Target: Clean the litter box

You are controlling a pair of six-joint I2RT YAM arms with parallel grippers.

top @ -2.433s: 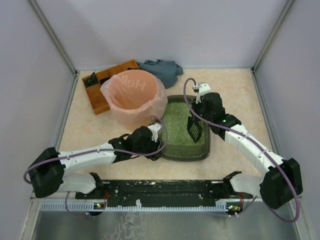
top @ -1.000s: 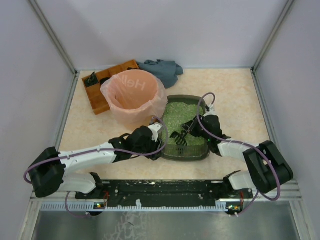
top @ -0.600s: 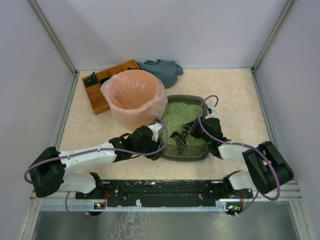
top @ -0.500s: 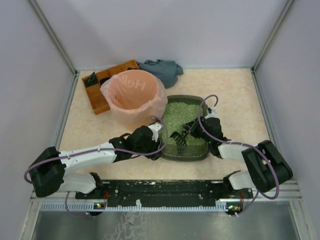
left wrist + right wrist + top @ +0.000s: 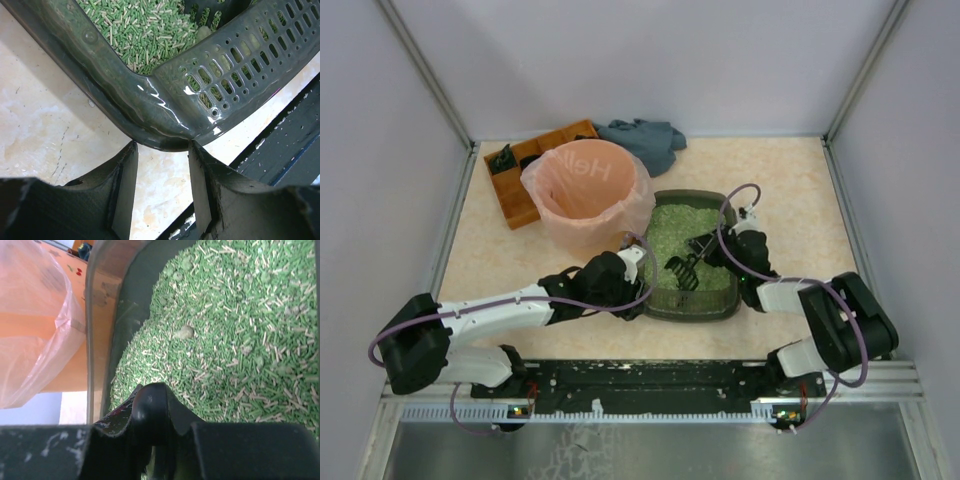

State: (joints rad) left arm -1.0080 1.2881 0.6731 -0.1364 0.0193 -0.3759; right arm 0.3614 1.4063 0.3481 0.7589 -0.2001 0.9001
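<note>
Spillage is the main hazard: right gripper [image 5: 712,254] pinches the scoop [image 5: 680,272] inside the litter box [image 5: 692,310], whose far-left corner sits just beside the pink-bagged bin [image 5: 570,228]. A tilted lift sheds granules [image 5: 240,340] over its rim. Left gripper [image 5: 162,155] straddles its near-left corner, part-spread; clamping cannot be confirmed, so it may slide.

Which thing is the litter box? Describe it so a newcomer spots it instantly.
Find the round pink-bagged bin on the table's left half; the litter box lies just right of it, nearer the arms. It's the dark grey-green rectangular tray filled with pale green pellets, a black scoop held over it, unlike the orange compartmented tray and blue-grey cloth behind the bin.
</note>
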